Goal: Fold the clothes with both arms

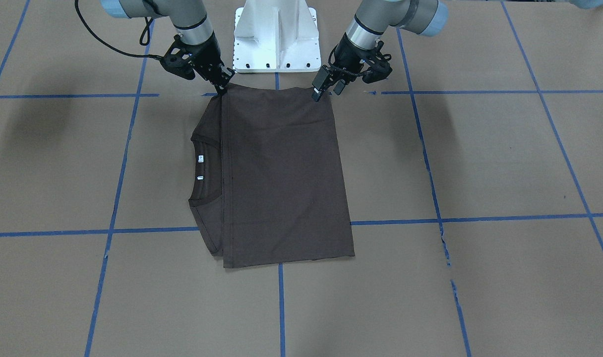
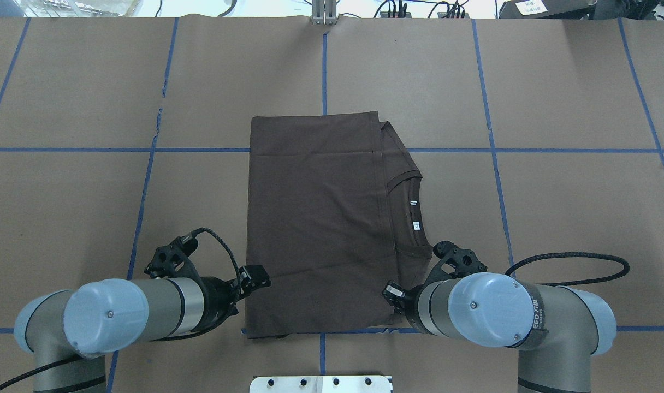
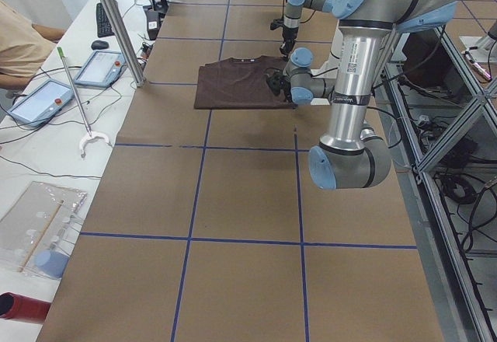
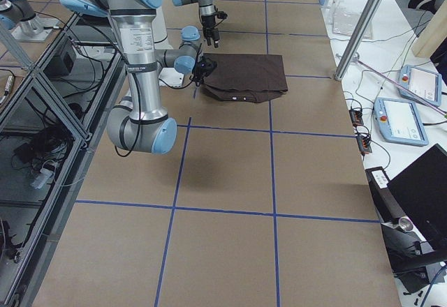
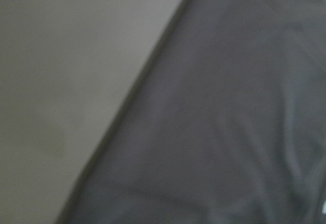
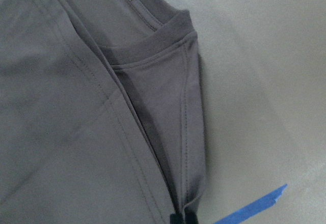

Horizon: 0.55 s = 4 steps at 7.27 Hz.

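The folded shirt (image 1: 281,173) is laid flat mid-table (image 1: 480,148). Its near collar-side corner is pinched by the right gripper (image 1: 222,88), and the other near corner is hovered over by the left gripper (image 1: 328,90), fingers spread.

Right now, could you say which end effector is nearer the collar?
The right end effector, beside the collar; the left end effector sits at the T-shirt corner opposite.

T-shirt (image 2: 315,218) lies on the table (image 2: 64,191) between left arm (image 2: 162,305) and right arm (image 2: 556,322)
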Each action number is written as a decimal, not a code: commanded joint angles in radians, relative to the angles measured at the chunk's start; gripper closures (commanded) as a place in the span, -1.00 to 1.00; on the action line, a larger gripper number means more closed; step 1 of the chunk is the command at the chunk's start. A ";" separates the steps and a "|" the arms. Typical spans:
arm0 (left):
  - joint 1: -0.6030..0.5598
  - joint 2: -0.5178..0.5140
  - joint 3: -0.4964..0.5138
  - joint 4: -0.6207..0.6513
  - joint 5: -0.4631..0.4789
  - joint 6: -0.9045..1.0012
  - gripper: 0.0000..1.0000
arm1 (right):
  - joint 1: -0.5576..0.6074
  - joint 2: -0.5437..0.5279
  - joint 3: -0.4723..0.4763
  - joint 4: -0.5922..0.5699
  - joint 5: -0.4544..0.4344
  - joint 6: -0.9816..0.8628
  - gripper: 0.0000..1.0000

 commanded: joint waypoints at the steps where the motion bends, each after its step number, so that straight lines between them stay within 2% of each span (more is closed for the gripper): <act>1: 0.059 0.022 0.013 0.001 0.012 -0.016 -0.71 | -0.001 -0.001 0.005 -0.001 0.000 -0.001 1.00; 2: 0.077 0.025 0.016 0.005 0.014 -0.016 -0.62 | -0.001 -0.001 0.005 -0.001 0.000 -0.001 1.00; 4: 0.085 0.021 0.019 0.027 0.015 -0.016 -0.25 | -0.001 -0.001 0.005 -0.001 0.000 -0.001 1.00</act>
